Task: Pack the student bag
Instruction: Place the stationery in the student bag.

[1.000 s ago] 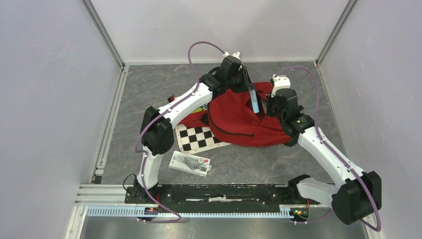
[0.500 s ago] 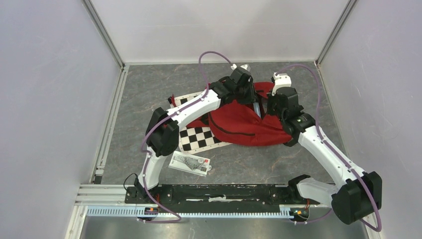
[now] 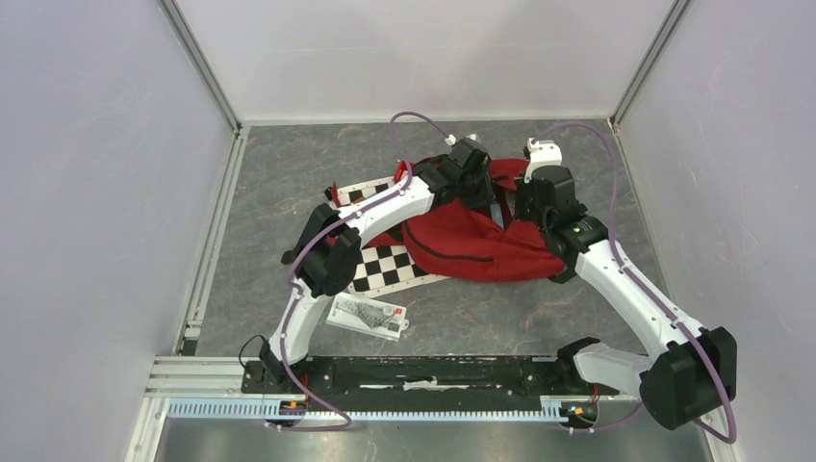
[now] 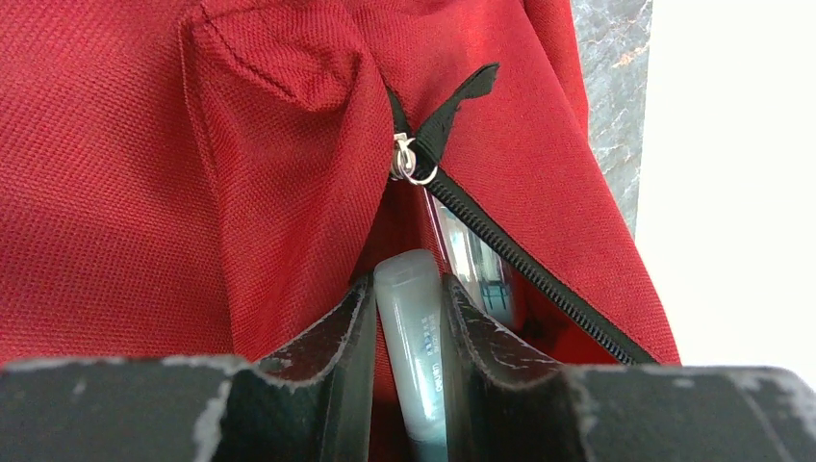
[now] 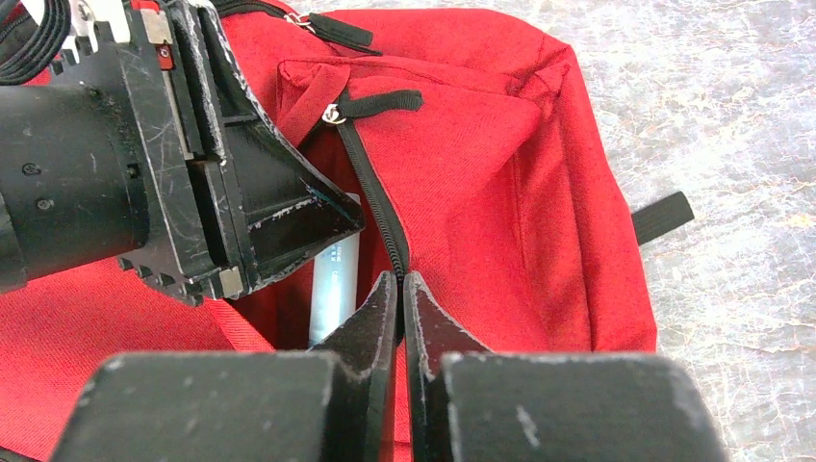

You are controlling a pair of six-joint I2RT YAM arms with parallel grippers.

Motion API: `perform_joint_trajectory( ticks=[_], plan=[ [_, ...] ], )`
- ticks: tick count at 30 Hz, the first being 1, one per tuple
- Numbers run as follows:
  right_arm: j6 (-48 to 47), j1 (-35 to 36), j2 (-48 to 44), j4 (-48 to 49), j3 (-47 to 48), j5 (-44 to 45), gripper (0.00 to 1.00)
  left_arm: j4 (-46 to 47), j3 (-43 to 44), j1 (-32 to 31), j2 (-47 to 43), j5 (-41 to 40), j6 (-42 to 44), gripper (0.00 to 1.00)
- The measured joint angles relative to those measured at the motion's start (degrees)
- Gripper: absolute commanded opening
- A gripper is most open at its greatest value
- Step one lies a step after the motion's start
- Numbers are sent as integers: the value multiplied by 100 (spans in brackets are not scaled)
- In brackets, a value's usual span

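Left claw [image 4: 407, 291], nearest the lens in its wrist view: closed on a pale, see-through blue tube [image 4: 416, 375], the tip pointing into the slit of an open pocket. Right claw [image 5: 399, 281]: jaws pressed together on the black zipper [image 5: 370, 183] edge of the bag [image 3: 462, 241]. I judge that this holds the mouth of the pocket apart for the other arm. Just past the tube's tip, a clear object [image 4: 476, 260] lies inside the opening; I cannot identify it. Above it hangs the metal zipper pull [image 4: 414, 168] with its black tab.

From overhead, working outward from the arm bases: a flat white packet [image 3: 366, 316] lies loose on the grey table [image 3: 289, 173]. Beyond it a black-and-white checkered board [image 3: 380, 265] lies partly under the bag's near-left edge. The bag lies slumped mid-table toward the far wall, with both claws at its top.

Progress, as I judge it: the tube is at the threshold, not yet released. The packet and perhaps the board are left to pack, and the zipper is open.

Writing: small white print runs along the tube, and the packet carries a red mark. Neither is legible to me.
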Motion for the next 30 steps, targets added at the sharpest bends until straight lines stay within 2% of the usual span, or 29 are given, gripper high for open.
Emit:
perform_joint_trajectory(
  ticks=[4, 7, 11, 17, 25, 30],
  plan=[
    [4, 0, 0, 7, 0, -2, 6, 22, -2, -2, 15, 13, -2, 51],
    [4, 0, 0, 39, 2, 7, 6, 9, -28, -22, 15, 63, 7, 58],
    [2, 0, 0, 52, 2, 7, 6, 74, -160, -59, -37, 63, 37, 73],
    [0, 0, -22, 57, 2, 9, 6, 251, -848, -92, -695, -326, 376, 88],
    [-33, 0, -28, 55, 2, 28, 6, 509, -1773, -92, -2164, -922, 935, 99],
    [-46, -2, -28, 57, 2, -13, 7, 437, -2684, -61, -3370, -1364, 1049, 100]
  ],
)
